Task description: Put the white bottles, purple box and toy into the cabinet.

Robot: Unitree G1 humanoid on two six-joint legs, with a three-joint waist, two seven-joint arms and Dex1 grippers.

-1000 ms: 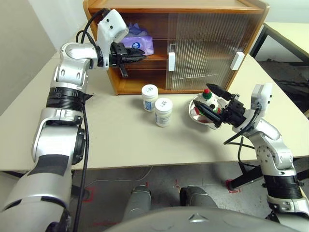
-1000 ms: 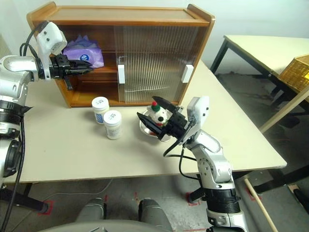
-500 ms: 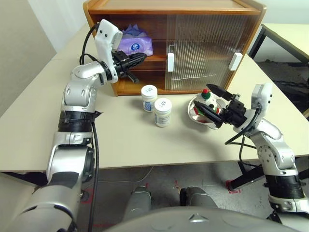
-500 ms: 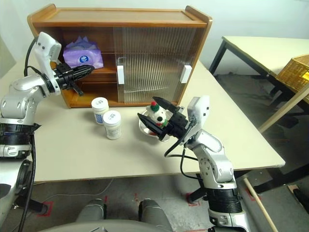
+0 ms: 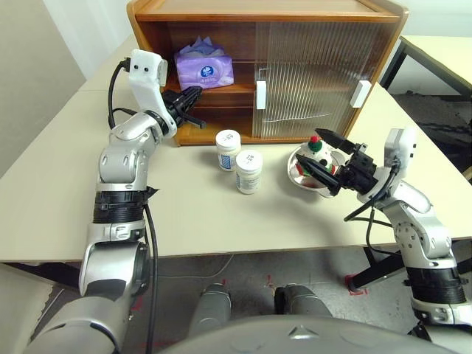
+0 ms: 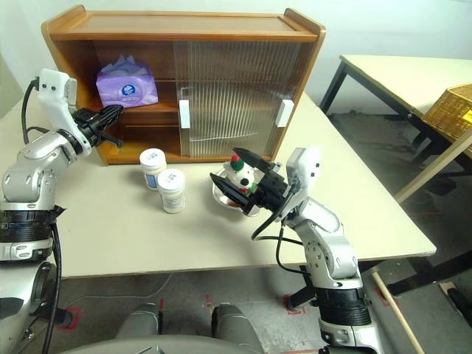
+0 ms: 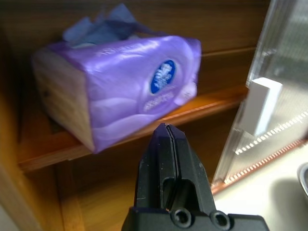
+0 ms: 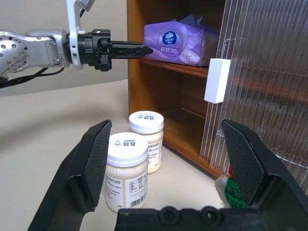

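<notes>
The purple box (image 5: 205, 68) lies on the upper shelf in the open left part of the cabinet (image 5: 324, 15). My left gripper (image 5: 193, 94) is shut and empty, pointing at the opening just below and in front of the box, clear of it. Two white bottles (image 5: 228, 149) (image 5: 249, 170) stand upright on the table in front of the cabinet. The toy (image 5: 317, 150) sits in a steel bowl to their right. My right gripper (image 5: 310, 146) stands open, its fingers pointing toward the bottles, beside the toy without touching it.
The steel bowl (image 5: 304, 175) rests on the table (image 5: 184, 214) near the cabinet's ribbed sliding doors (image 5: 310, 74), which cover its right part. A second table (image 6: 398, 74) and a wicker basket (image 6: 451, 109) stand off to the right.
My left gripper has drawn back from the upper shelf, down and to the left, and rolled. The purple box stays on the shelf. The right arm has not moved.
</notes>
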